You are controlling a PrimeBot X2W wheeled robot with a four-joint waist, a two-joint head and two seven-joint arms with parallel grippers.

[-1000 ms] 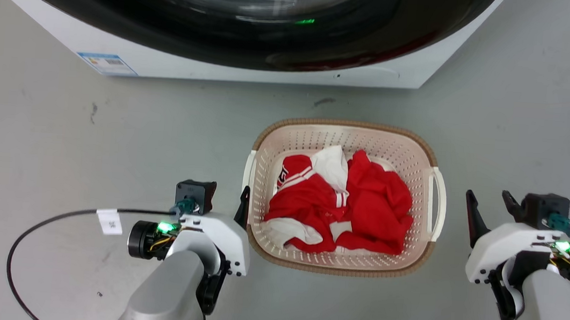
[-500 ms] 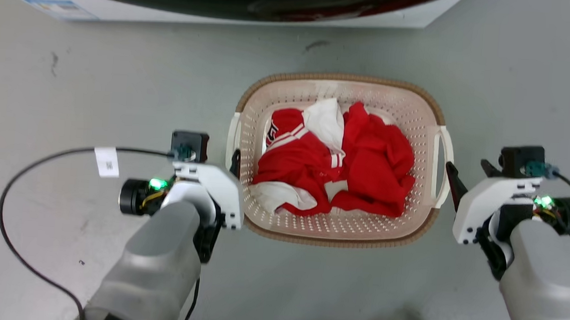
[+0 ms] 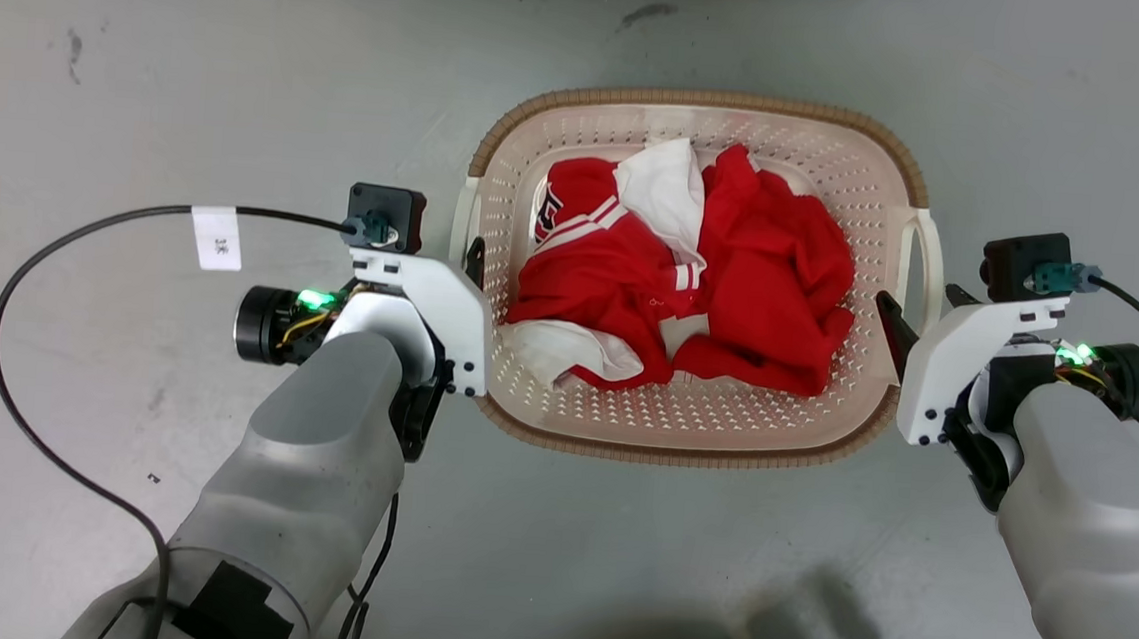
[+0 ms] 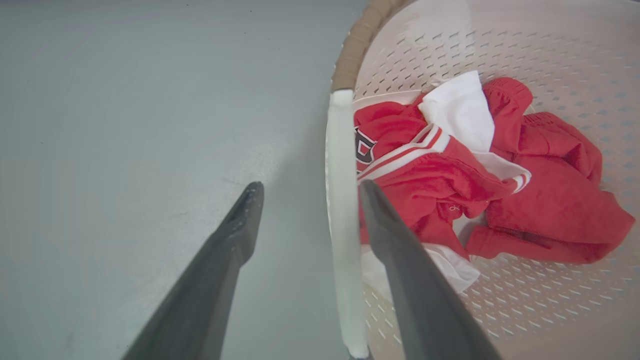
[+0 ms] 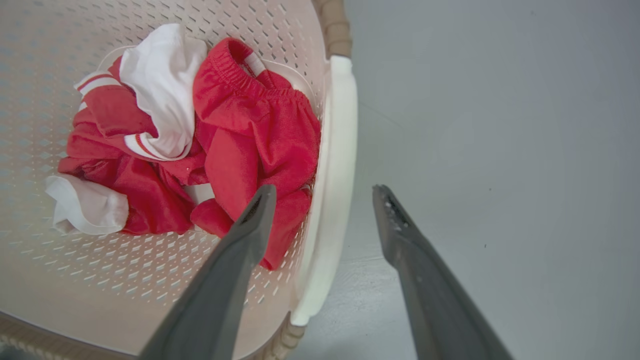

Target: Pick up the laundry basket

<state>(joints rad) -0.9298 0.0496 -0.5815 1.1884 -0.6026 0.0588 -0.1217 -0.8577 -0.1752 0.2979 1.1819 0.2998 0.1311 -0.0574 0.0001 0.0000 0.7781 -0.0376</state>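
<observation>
- Left gripper (image 3: 464, 252) and right gripper (image 3: 922, 299) flanked the laundry basket (image 3: 841, 158) on the floor (image 3: 145, 79), one at each short side, likely to set up a level two-arm lift. Red and white clothes (image 3: 683, 277) lay inside.
- Left wrist view: jaws wide, straddling the left handle (image 4: 342, 200), one finger inside the basket wall, nothing pinched yet.
- Right wrist view: same setup, jaws wide around the right handle (image 5: 332, 175). Closing on both handles looked like the next move.

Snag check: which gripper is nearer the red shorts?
Right. The right gripper straddles the right handle, beside the red shorts; the left gripper straddles the left handle, across the laundry basket.
</observation>
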